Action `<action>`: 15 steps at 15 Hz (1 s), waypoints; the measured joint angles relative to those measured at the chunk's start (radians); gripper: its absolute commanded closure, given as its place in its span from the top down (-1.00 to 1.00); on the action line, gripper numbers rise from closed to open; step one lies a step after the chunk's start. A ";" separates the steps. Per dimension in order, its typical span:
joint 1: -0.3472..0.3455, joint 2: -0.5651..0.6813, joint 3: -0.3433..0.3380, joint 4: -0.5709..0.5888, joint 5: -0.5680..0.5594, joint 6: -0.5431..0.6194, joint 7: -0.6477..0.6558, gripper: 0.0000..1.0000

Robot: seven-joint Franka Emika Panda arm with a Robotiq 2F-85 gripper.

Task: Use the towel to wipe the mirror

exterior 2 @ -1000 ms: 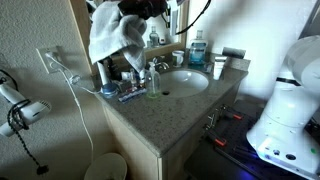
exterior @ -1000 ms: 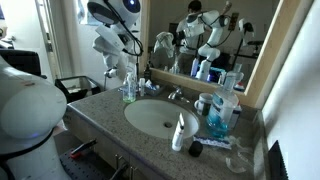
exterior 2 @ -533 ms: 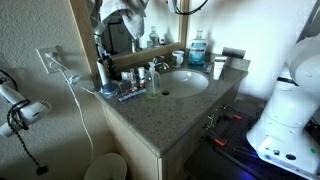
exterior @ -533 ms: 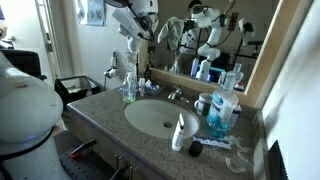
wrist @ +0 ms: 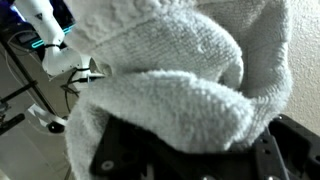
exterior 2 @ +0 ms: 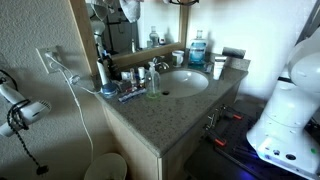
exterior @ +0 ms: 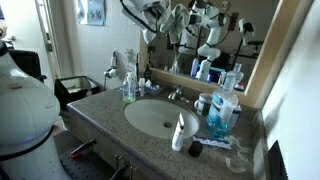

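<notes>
Gripper [exterior: 156,14] is clamped on the towel [wrist: 180,70]; bunched cloth hides the jaw gap. Towel's up at the mirror's [exterior: 255,25] top corner. Press too hard and you risk metal on glass, or the towel slipping out

One white terry towel [wrist: 180,70], one wood-framed wall mirror [exterior: 245,35], one oval white sink [exterior: 150,118], one speckled grey granite counter [exterior 2: 170,115]. Near right, one upright white tube [exterior: 179,131]. Far left, one wall-hung hair dryer [exterior 2: 22,110].
</notes>
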 measured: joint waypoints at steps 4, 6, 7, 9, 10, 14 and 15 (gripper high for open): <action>-0.197 0.072 0.155 0.117 0.305 0.010 -0.332 -0.91; -0.310 0.105 0.242 0.154 0.456 0.009 -0.499 -0.92; -0.362 0.118 0.282 0.163 0.460 0.007 -0.529 -0.91; -0.458 0.138 0.355 0.183 0.442 0.006 -0.530 -0.91; -0.503 0.144 0.390 0.191 0.439 0.006 -0.531 -0.91; -0.666 0.146 0.541 0.218 0.436 0.006 -0.531 -0.91; -0.707 0.143 0.583 0.222 0.436 0.006 -0.531 -0.91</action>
